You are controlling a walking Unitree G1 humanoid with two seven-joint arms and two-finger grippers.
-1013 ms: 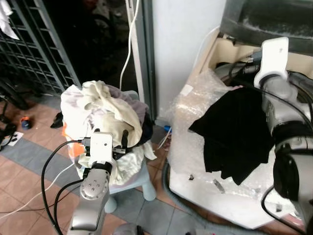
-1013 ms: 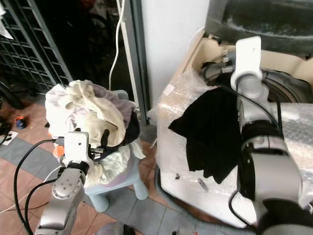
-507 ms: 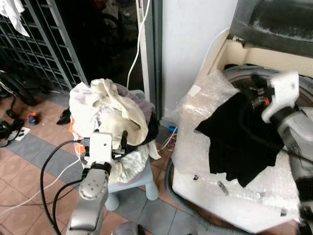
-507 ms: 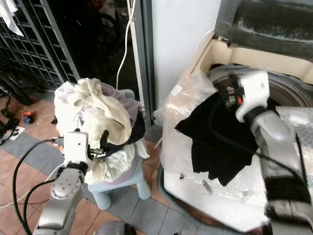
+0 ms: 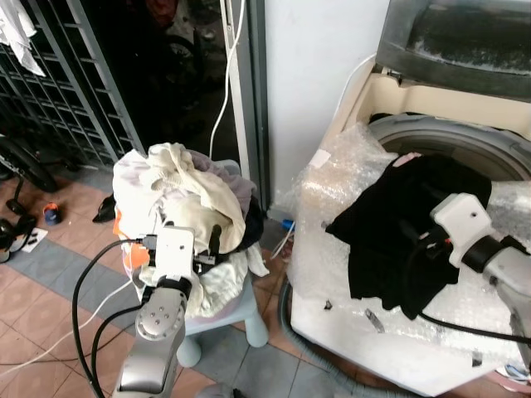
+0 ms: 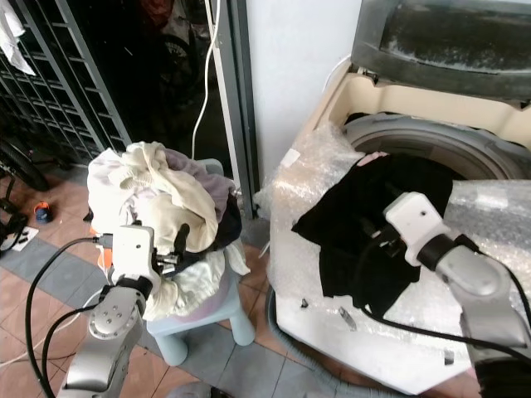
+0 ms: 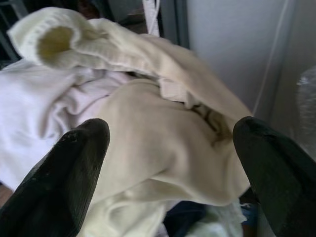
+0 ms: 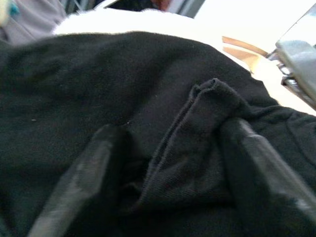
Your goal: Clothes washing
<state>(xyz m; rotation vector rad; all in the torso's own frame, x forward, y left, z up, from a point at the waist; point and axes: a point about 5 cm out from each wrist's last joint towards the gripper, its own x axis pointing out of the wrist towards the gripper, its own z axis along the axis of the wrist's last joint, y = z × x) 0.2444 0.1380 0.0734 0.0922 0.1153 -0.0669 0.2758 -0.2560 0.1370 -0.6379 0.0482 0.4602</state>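
In the left eye view, a black garment (image 5: 398, 228) lies draped over the front rim of an open top-loading washing machine (image 5: 465, 141), at about 3 o'clock in the picture; its upper edge reaches the drum opening and its lower part hangs down over the bubble wrap (image 5: 332, 215) that covers the machine's front. The right gripper (image 5: 415, 249) sits against the garment's right middle part, at roughly 3 o'clock. At about 9 o'clock a heap of pale laundry (image 5: 182, 199), cream and white with some darker pieces beneath, is piled on a small light-blue stool (image 5: 241, 311). The left gripper (image 5: 211, 249) is raised just before the near side of that heap, its wrist at about 7 o'clock. A dark metal grille (image 5: 58, 91) stands at 10 o'clock, above a tiled floor (image 5: 50, 307).

The right eye view shows the same layout, with the machine's lid (image 6: 448, 41) tilted up at 1 o'clock.

In the left wrist view, the two black fingers (image 7: 74, 173) stand wide apart, with a cream knitted garment (image 7: 163, 148) just beyond them and nothing gripped.

In the right wrist view, the fingers (image 8: 89, 168) are spread and pressed into the black cloth, a raised fold of it standing between them; the fold is not pinched tight.
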